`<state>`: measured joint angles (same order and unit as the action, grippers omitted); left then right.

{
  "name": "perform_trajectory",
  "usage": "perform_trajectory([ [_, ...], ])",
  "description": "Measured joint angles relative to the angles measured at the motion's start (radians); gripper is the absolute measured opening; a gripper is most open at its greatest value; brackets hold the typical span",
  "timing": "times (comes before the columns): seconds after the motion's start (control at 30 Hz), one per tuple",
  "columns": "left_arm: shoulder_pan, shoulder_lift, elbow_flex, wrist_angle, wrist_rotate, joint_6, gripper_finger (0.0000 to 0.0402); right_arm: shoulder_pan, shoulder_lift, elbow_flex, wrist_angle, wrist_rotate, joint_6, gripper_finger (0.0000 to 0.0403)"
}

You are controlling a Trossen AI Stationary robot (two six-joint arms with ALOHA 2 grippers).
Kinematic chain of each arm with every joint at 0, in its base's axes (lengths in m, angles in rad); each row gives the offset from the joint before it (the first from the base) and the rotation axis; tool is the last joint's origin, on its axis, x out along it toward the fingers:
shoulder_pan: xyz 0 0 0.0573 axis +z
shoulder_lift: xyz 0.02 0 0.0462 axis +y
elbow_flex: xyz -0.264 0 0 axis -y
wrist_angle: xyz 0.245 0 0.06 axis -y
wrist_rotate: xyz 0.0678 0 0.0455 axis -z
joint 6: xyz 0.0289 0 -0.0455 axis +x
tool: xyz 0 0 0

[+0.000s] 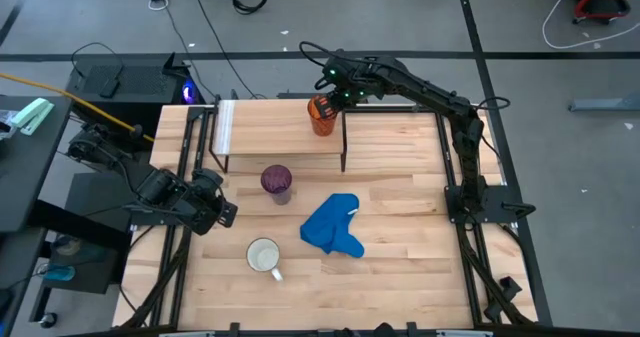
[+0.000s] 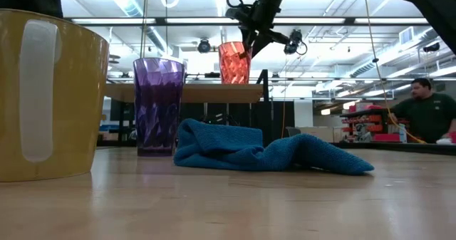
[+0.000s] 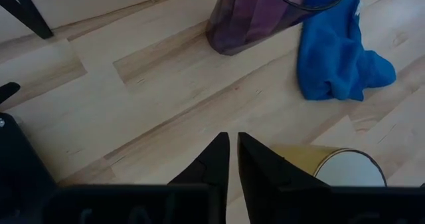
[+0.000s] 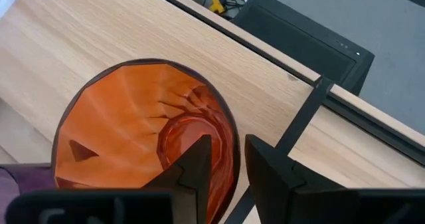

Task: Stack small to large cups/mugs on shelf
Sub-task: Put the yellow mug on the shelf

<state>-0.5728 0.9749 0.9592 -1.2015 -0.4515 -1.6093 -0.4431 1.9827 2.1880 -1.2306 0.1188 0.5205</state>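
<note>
The small orange cup [image 1: 321, 116] [image 2: 234, 62] stands upright on its base at the right end of the shelf [image 1: 275, 127] [image 2: 185, 92]. My right gripper [image 1: 334, 95] [image 4: 229, 154] is at its rim, part open. The purple tumbler [image 1: 277, 182] [image 2: 158, 105] stands on the table in front of the shelf. Nearer the table's near edge the yellow mug [image 1: 264, 256] [image 2: 46, 90] stands upright, handle toward the near edge. My left gripper [image 1: 228, 213] [image 3: 233, 144] is shut and hovers at the table's left, between tumbler and mug, touching nothing. My right gripper straddles the orange cup's rim [image 4: 234, 141] on the side toward the table's far right. One finger [image 4: 196, 164] is inside the cup and the other [image 4: 272, 177] outside. It comes slanting down from the far right. The cup is upright, its base on the shelf.
A crumpled blue cloth [image 1: 333, 227] [image 2: 271, 154] lies on the table right of the tumbler and mug. The shelf's left and middle are bare, with the white strip [image 1: 226, 125] at its left end. A person [image 2: 424, 108] sits in the room beyond the table.
</note>
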Motion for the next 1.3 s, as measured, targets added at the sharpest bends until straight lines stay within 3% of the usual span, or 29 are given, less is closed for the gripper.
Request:
perform_trajectory([
  [1.1, 0.0, 0.0, 0.0, 0.001, -0.001, 0.009, 0.0035, -0.002, -0.227, 0.005, -0.02, 0.012, -0.039, 0.0096],
  [1.3, 0.0, 0.0, 0.0, 0.03, -0.001, 0.099, 0.0026, 0.002, -0.228, 0.005, -0.081, 0.0, -0.071, 0.0096],
])
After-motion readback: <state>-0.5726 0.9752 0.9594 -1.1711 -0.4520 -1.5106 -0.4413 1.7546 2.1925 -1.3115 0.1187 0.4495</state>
